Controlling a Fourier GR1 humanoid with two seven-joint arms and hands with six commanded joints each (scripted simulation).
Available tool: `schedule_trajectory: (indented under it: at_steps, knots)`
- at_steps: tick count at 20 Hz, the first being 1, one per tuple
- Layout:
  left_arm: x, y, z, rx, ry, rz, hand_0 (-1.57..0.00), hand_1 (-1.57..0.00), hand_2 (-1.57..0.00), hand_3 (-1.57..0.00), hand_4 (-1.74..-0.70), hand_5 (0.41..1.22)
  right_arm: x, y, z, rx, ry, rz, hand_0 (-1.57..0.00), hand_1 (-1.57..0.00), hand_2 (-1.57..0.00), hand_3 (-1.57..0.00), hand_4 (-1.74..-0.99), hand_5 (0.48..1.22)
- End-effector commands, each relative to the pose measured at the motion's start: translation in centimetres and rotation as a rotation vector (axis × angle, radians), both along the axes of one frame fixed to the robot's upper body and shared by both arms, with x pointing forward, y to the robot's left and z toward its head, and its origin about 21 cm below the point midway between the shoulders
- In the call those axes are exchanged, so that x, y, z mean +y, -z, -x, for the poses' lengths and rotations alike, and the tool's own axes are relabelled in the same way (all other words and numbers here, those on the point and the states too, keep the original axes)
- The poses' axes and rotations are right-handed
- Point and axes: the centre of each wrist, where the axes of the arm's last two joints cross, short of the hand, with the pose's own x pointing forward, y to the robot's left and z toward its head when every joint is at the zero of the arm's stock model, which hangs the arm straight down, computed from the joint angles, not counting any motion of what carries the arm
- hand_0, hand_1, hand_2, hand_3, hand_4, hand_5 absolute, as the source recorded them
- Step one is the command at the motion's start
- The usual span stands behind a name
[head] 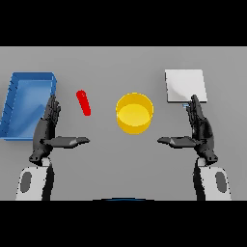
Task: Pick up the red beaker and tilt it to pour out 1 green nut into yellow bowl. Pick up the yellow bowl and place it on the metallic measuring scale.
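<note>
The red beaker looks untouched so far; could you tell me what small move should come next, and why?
Probably the left hand should reach forward and right to the red beaker. Both hands are open and hold nothing, the beaker stands to the right of the left hand's fingers, and the yellow bowl waits beside it for the pour.

beaker (83, 102) red | bowl (134, 113) yellow | scale (185, 86) pale grey | tray (27, 103) blue | table (123, 159) grey
</note>
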Motion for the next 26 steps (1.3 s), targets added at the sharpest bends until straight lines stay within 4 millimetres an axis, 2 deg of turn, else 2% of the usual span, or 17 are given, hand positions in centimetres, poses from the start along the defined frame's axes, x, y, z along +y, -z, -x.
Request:
schedule_trajectory:
  at_steps: [1, 6, 8, 10, 12, 15, 19, 26]
  knots:
    - [-0.1, 0.0, 0.1, -0.002, 0.0, 0.001, 0.0, 0.0, 0.0, 0.0, -1.14, 0.66, 0.0, 0.0, 0.0, 0.0, 0.001, 0.0, 0.0, 0.0, 0.0, 0.0, -1.071, 0.578]
    - [-0.8, 0.1, 0.8, -0.014, 0.002, -0.002, 0.0, 0.0, 0.0, 0.0, -1.14, 0.66, -0.4, -0.1, -0.1, 0.003, -0.004, 0.003, 0.0, 0.0, 0.0, 0.0, -1.071, 0.578]
    - [-1.0, -1.1, 2.9, -0.083, 0.067, -0.126, 0.0, 0.0, 0.0, 0.0, -1.14, 0.66, -0.5, -0.5, 1.4, -0.134, -0.028, 0.239, 0.0, 0.0, 0.0, 0.0, -1.072, 0.577]
    - [-1.1, -2.1, 4.0, -0.076, 0.08, -0.172, 0.0, 0.0, 0.0, 0.0, -1.14, 0.662, -0.5, -1.0, 2.2, -0.157, -0.026, 0.328, 0.0, 0.0, 0.0, 0.0, -1.064, 0.577]
    - [-1.4, -2.5, 4.2, -0.047, 0.101, -0.194, 0.0, 0.0, 0.0, 0.0, -1.14, 0.657, -0.1, -1.2, 2.2, -0.152, -0.037, 0.333, 0.0, 0.0, 0.0, 0.0, -1.084, 0.585]
    - [-1.8, -2.7, 3.6, -0.003, 0.112, -0.199, 0.0, 0.0, 0.0, 0.0, -1.14, 0.65, -0.1, -1.2, 2.5, -0.147, -0.056, 0.314, 0.0, 0.0, 0.0, 0.0, -1.131, 0.607]
    - [-2.0, -1.4, 1.7, 0.047, 0.113, -0.211, 0.0, 0.0, 0.0, 0.0, -1.14, 0.643, 0.1, -1.6, 2.3, -0.154, -0.084, 0.268, 0.0, 0.0, 0.0, 0.0, -1.189, 0.626]
    - [-1.5, 0.5, -3.5, 0.067, 0.131, -0.227, 0.0, 0.0, 0.0, 0.0, -1.18, 0.637, -0.4, -1.4, 2.2, -0.144, -0.086, 0.245, 0.0, 0.0, 0.0, 0.0, -1.229, 0.626]
